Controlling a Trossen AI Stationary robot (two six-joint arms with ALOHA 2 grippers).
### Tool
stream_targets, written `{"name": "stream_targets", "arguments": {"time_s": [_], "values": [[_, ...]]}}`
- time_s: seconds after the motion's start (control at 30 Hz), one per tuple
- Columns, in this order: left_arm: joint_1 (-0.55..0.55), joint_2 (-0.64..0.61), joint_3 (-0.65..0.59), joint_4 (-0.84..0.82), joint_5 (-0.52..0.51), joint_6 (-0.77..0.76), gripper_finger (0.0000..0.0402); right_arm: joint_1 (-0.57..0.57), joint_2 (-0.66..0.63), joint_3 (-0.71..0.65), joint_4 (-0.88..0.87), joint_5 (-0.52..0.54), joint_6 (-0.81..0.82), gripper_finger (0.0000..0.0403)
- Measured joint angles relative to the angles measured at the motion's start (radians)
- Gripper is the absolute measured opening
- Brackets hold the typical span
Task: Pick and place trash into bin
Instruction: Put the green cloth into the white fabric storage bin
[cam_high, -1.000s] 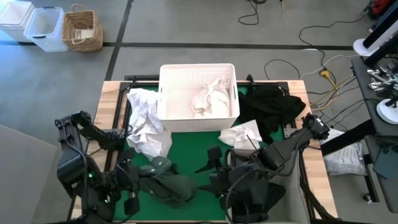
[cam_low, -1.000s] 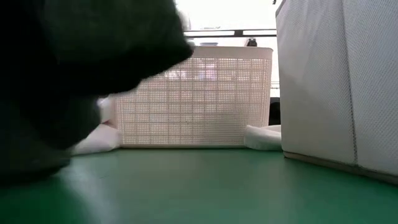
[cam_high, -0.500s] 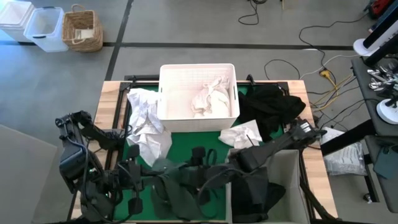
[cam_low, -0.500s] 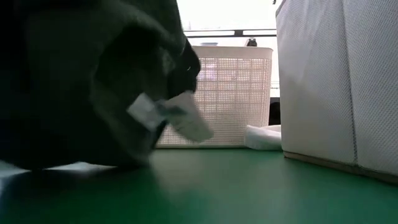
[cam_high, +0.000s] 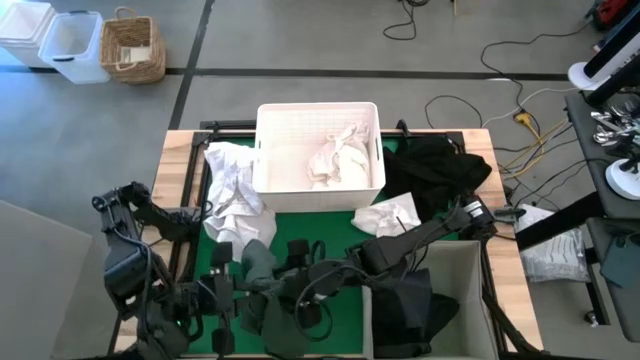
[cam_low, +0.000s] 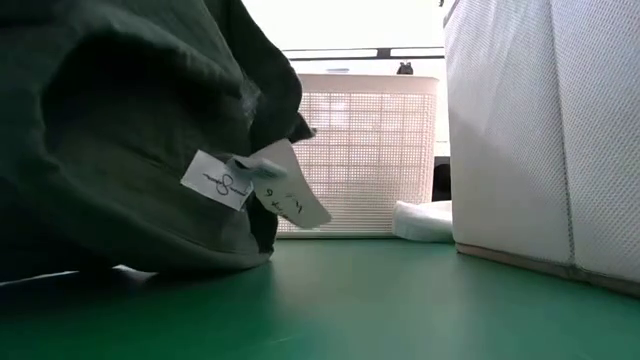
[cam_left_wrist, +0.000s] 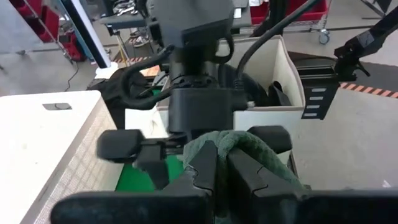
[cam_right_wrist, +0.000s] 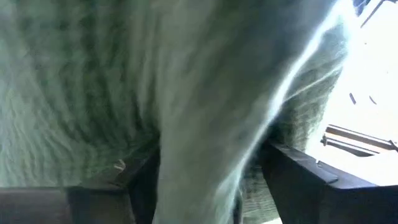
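A dark green garment is held up above the green mat near the table's near edge; its white tags show in the low view. My left gripper is shut on it from the left. My right gripper faces it from the right, open, with its fingers on either side of the raised cloth. The white tub at the far side holds a white sheet. More white sheets and a black garment lie beside it. My left gripper pinches a raised fold of the green garment between its two fingers, coming level from the table's left. The fold stands up above the fingertips, and the garment's lower part hangs just over the mat. My right gripper stands open around the same fold; whether its fingers touch the cloth I cannot tell.
A tall pale fabric bin with dark cloth inside stands at the near right corner, close to the right arm. Bare green mat lies between the garment and the tub. Cables and baskets lie on the floor beyond the table.
My right gripper has swung toward the table's left, across the mat, up to the green garment and my left gripper. The garment is still held in a raised bunch, and its white tags have come into the low view.
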Motion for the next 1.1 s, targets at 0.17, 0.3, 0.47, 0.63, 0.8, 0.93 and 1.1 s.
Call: {"name": "stream_targets", "arguments": {"time_s": [0.17,0.3,0.47,0.63,0.8,0.93,1.1], "values": [[0.001,0.003,0.0,0.019,0.0,0.031,0.0,-0.003,0.002,-0.003,0.006,-0.001,-0.012,0.0171],[-0.001,0.003,0.0,0.018,0.0,0.028,0.0006,0.001,0.002,-0.003,0.005,-0.016,-0.034,0.0075],[-0.001,0.003,0.0,-0.02,0.006,0.027,0.0049,0.005,0.002,-0.003,-0.001,-0.038,-0.038,0.0017],[-0.001,0.003,0.0,-0.026,0.007,0.026,0.0124,0.005,0.002,-0.003,-0.01,-0.038,-0.025,0.0011],[-0.007,0.003,0.0,-0.069,0.016,0.026,0.0202,0.006,-0.006,-0.003,-0.012,-0.038,-0.019,0.0011],[-0.009,-0.002,0.0,-0.105,0.088,-0.016,0.0238,0.007,-0.033,0.003,-0.041,-0.039,-0.011,0.001],[-0.009,-0.019,0.0,-0.129,0.181,-0.06,0.0247,0.008,-0.077,0.004,-0.062,-0.039,-0.008,0.001]]}}
